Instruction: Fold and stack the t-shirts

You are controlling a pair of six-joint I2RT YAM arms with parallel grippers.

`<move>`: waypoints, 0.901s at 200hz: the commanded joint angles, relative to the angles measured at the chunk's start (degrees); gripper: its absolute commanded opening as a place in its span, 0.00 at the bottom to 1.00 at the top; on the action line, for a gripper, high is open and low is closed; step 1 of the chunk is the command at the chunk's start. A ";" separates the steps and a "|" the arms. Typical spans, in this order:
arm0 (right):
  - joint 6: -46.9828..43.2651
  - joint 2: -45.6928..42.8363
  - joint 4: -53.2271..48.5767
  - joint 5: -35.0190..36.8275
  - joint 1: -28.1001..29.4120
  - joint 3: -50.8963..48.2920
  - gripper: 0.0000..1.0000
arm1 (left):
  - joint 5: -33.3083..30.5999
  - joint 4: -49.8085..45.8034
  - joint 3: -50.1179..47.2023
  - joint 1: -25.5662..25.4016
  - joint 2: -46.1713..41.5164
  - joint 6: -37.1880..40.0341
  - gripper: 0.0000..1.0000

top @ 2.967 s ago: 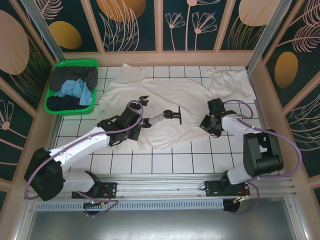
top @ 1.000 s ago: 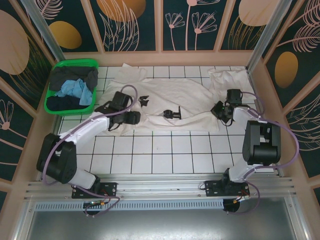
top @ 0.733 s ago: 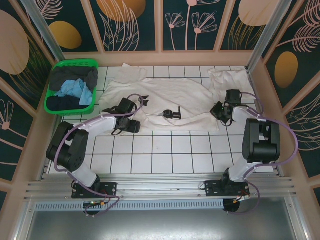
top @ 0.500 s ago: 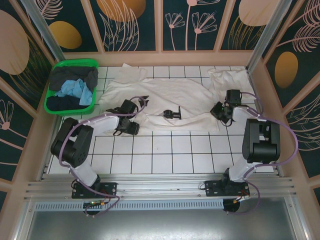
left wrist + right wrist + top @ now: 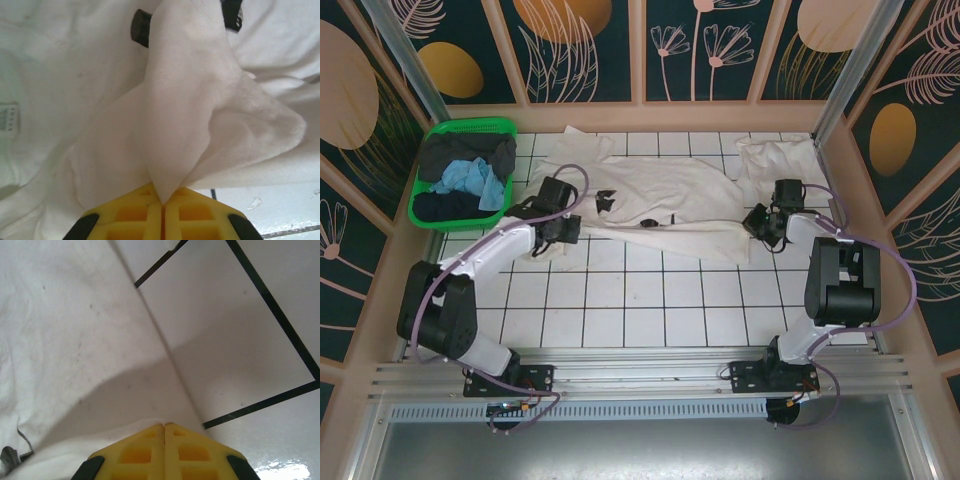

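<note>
White tiles with dark grout cover the desk (image 5: 650, 310), and the near rows in front of the two arm bases lie bare. Both arms reach out over them to the far half.

The left tool (image 5: 568, 228) is clenched on the t-shirt (image 5: 660, 195). In the left wrist view its yellow fingers (image 5: 135, 216) meet with no gap and pinch a point of thin white cloth, which rises from the tips in a crumpled, tent-like fold. Part of a black print (image 5: 141, 27) shows past that fold.

The right tool (image 5: 758, 222) is clenched as well. In the right wrist view its yellow fingers (image 5: 130, 456) are pressed together, and the shirt's edge runs down into the tips, so it looks gripped there, with bare tile just beside it.

Between the two tools the t-shirt stretches across the desk in a long, wrinkled band, its near edge drawn roughly straight from one tool to the other. Black marks of the print show on its upper side.

Further back, a second t-shirt (image 5: 780, 155) lies bunched in the far right corner, touching or just beside the first; I cannot tell which. In the far left corner stands a green basket (image 5: 470, 125) holding dark garments (image 5: 470, 150) and a light blue cloth (image 5: 470, 180).
</note>
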 commanded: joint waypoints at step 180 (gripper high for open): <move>-3.28 -1.37 0.35 -0.82 -0.91 -0.14 0.00 | 7.75 -2.36 8.96 -3.01 14.01 2.53 0.47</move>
